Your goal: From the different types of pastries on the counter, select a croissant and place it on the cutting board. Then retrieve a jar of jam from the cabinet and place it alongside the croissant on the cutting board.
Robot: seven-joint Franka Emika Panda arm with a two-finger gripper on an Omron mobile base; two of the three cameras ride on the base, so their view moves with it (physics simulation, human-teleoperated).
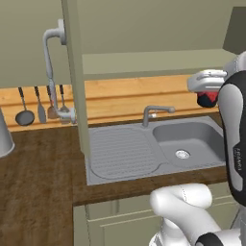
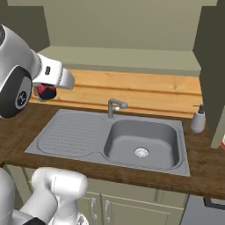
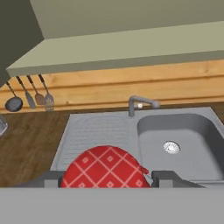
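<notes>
A jam jar [image 3: 105, 166] with a red checked lid sits between my two dark fingertips, and my gripper [image 3: 107, 181] is shut on it. From the left base view the jar [image 1: 207, 98] hangs under the white hand [image 1: 206, 80], high above the right part of the sink. The right base view puts the jar [image 2: 45, 92] above the counter just left of the drainboard, under the hand [image 2: 55, 75]. The croissant and the cutting board are out of view.
Below lies a grey sink [image 2: 143, 143] with a drainboard [image 2: 70, 134] and a faucet [image 2: 115, 105]. Utensils [image 1: 41, 108] hang on the wooden back wall. A soap dispenser [image 2: 198, 118] stands at the right. A cabinet door edge [image 1: 74, 72] stands upright at the left.
</notes>
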